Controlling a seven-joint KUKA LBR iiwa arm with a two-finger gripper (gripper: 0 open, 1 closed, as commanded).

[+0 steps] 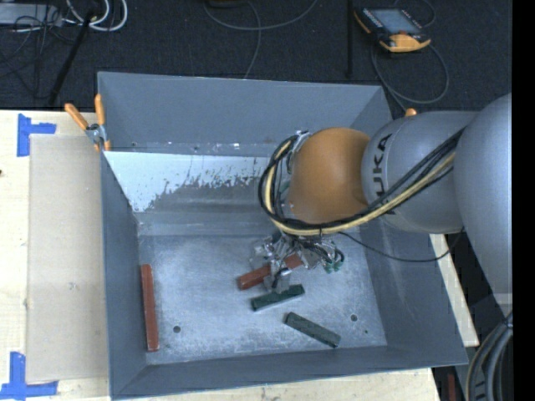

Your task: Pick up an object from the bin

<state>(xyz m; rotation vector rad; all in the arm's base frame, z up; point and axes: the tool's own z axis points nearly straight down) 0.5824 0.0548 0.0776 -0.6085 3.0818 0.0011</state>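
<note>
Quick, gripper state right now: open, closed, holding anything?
Gripper: open or closed cannot be told; it sits low over the small red-brown block and the dark green bar, with nothing visibly held.

The grey arm carries black lettering on its casing, just beside the orange cover. The letters "UKA" can be read, running sideways along the casing. What stands before them cannot be made out.
</note>
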